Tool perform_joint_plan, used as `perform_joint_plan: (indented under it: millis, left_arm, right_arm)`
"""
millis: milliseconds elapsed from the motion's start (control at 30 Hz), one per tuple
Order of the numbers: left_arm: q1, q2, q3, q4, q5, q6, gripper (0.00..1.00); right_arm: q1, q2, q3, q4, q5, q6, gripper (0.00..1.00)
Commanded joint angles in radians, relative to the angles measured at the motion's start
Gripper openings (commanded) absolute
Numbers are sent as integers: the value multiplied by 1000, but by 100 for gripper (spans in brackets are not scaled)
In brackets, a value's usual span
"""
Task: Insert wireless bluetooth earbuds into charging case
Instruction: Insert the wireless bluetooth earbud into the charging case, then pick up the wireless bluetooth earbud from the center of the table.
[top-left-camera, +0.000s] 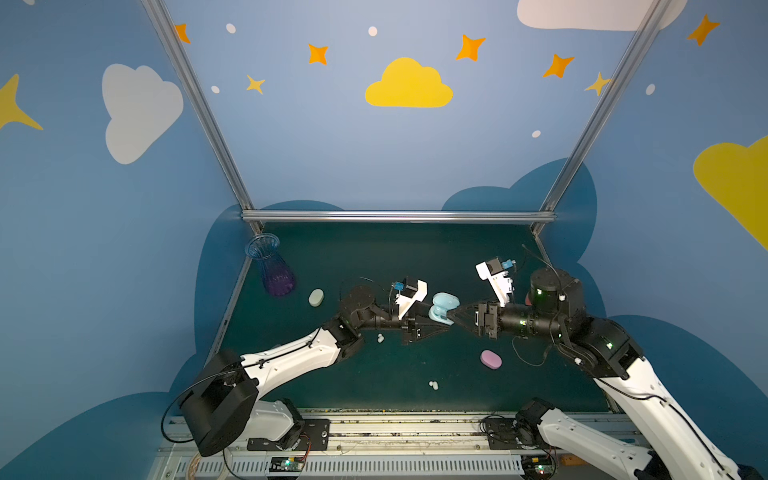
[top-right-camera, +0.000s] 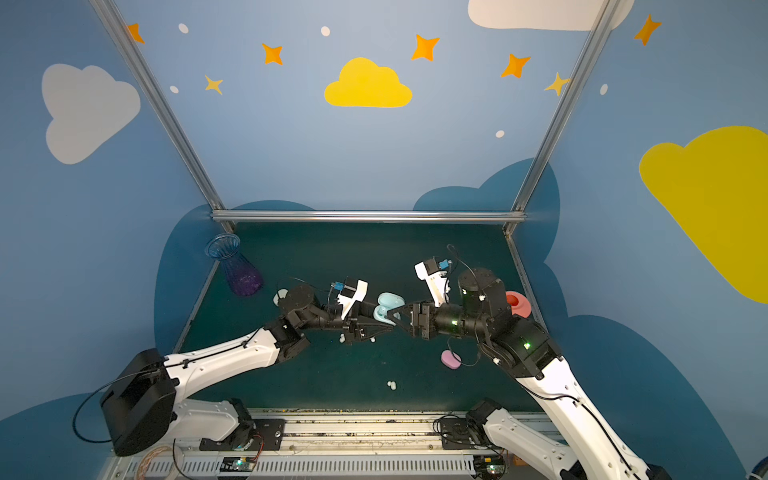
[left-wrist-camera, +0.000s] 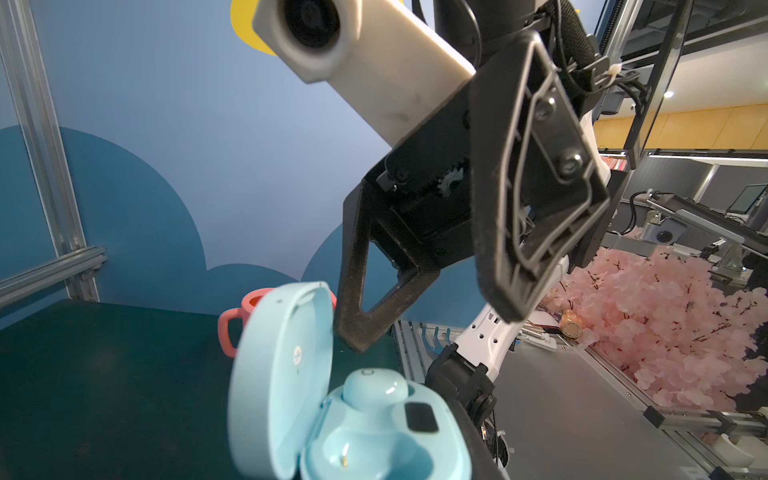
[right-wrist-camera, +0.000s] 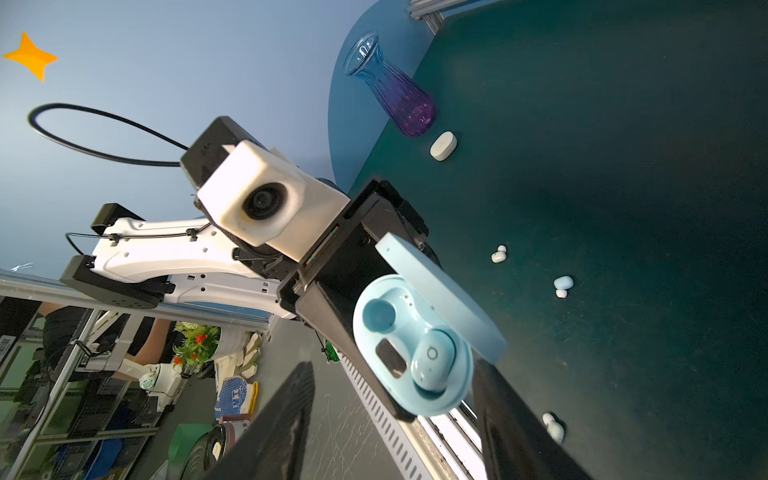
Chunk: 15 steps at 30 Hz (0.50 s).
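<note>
Left pincer (top-left-camera: 444, 327) is clamped on the blue case (top-left-camera: 442, 305), held above the tabletop (top-left-camera: 374, 257) mid-scene, with the lid (left-wrist-camera: 282, 374) swung open. The seated earbud (right-wrist-camera: 432, 361) sits in one well of the case.

Right pincer (top-left-camera: 454, 316) faces it tip to tip, jaws apart. In the left wrist view one fingertip (left-wrist-camera: 353, 336) is right at the lid edge; can't tell if it touches.

Loose on the tabletop:
- white earbud (top-left-camera: 380, 338) beneath the left arm
- second white earbud (top-left-camera: 433, 385) nearer the front rail
- blue earbud (right-wrist-camera: 563, 284), seen in the right wrist view

Pink case (top-left-camera: 490, 359) and pale case (top-left-camera: 316, 297) lie shut, well apart. Vase (top-left-camera: 274, 270) is in the far left corner, coral cup (top-right-camera: 517, 303) behind the right arm.
</note>
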Motion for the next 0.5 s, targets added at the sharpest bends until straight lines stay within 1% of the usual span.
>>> perform_joint_plan:
  millis: [0, 200, 367, 467]
  left_arm:
    - [8, -6, 9, -19, -17, 7, 13]
    - [102, -42, -53, -48, -60, -57, 13]
    - [190, -155, -85, -195, -98, -52, 13]
    - [254, -235, -104, -265, -107, -60, 13]
  right_arm:
    - [7, -19, 38, -32, 7, -10, 61]
    - [9, -49, 4, -68, 38, -16, 64]
    - [10, -41, -79, -75, 70, -47, 65]
    - [16, -10, -155, -34, 81, -50, 65]
